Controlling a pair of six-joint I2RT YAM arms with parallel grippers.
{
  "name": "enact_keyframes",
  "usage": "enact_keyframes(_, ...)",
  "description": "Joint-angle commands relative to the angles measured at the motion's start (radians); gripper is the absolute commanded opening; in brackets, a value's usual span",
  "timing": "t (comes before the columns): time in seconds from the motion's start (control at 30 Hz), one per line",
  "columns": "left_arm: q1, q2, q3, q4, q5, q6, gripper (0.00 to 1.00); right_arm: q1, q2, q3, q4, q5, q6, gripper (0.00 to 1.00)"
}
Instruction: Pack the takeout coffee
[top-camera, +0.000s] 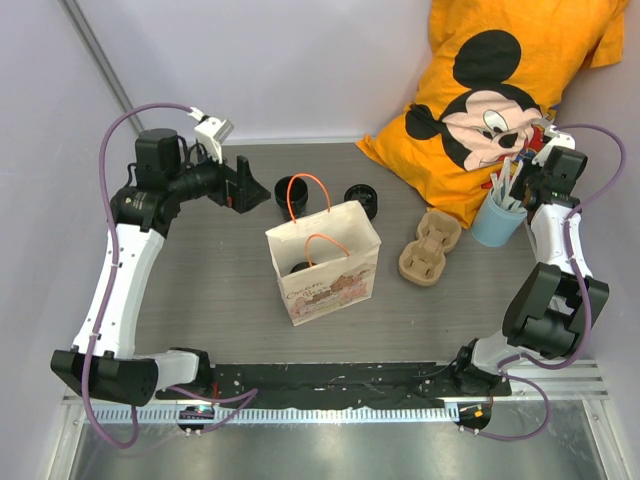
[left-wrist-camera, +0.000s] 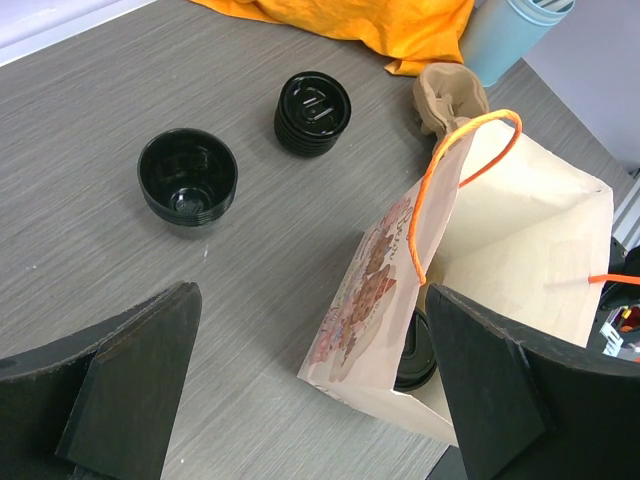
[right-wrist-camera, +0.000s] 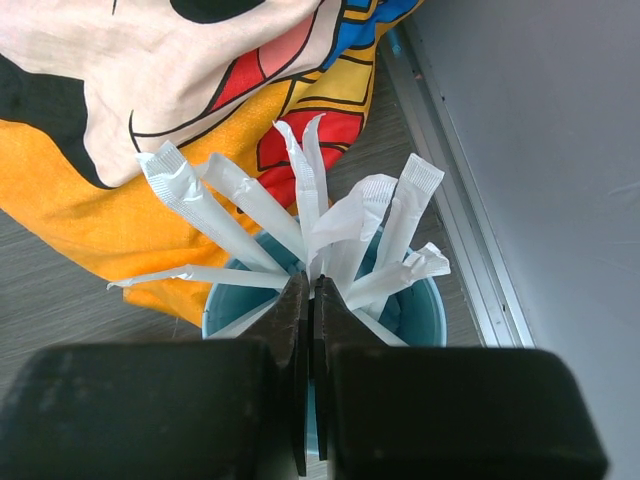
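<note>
1. Orange cloth (top-camera: 500, 90): Mickey Mouse print, no wording. Lies beyond the bag, to its right.
2. Paper bag (top-camera: 322, 262): upright and open, orange handles. The script on its front is too small for me to read.
3. Pulp carrier (top-camera: 430, 248): just right of the bag.
4. Blue cup (top-camera: 497, 222) of wrapped straws: right of the bag, past the carrier. My right gripper (right-wrist-camera: 311, 290) points down among the straws with its jaws pressed together. I cannot tell whether a wrapper is caught.
5. Open black cup (left-wrist-camera: 187, 178) and stack of black lids (left-wrist-camera: 312, 112): both behind the bag. The top lid's embossing is illegible.
6. Left gripper (left-wrist-camera: 310, 295): behind the bag to its left, spread wide, empty.
</note>
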Motion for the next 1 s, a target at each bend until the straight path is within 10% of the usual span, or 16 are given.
enact_keyframes(0.0,0.005,-0.013,-0.004,0.047,0.026,-0.015,1.00,-0.004,-0.039,0.007,0.047,-0.005,0.006,0.01)
enact_keyframes(0.97,0.014,-0.029,0.130,-0.016,-0.020,0.016,1.00,-0.004,-0.313,0.394,-0.328,-0.117,-0.088,0.01)
